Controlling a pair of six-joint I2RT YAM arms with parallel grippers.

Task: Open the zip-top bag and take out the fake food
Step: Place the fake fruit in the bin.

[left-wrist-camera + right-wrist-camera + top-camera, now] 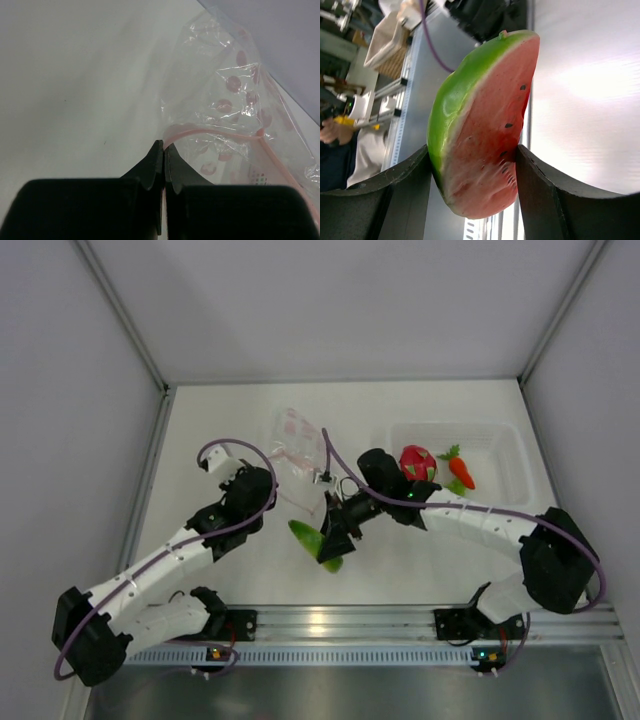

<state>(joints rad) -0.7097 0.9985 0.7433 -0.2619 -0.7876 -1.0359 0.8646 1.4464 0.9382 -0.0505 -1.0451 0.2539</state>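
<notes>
1. Nearest the lens in the left wrist view, the left gripper point(164, 150) is closed tight. Its tips meet where the pinkish zip strip point(220, 132) runs in, so it appears to pinch the edge of the zip-top bag point(235, 100).
2. The bag spreads up and to the right of those tips, crinkled, clear and printed with pink dots. From above it is held up off the tabletop point(220, 410) between the two grippers, nearer the back. No toy piece shows inside it in either view, though a fold could hide something small.
3. To its right and nearer the front, the right gripper point(472, 165) clamps the melon slice point(485, 110), one finger on the green rind and the other on the red flesh. The slice is outside the bag. It is held clear of the tabletop.
4. Farther right stands a clear tub point(510, 455). It holds the dragon fruit point(416, 462), the orange piece point(461, 472) and the green leafy pieces point(455, 487).
5. Judged from this, the bag is open and emptying is nearly finished. What is left is to set the melon slice down, probably with the others, and to let go of the bag.
</notes>
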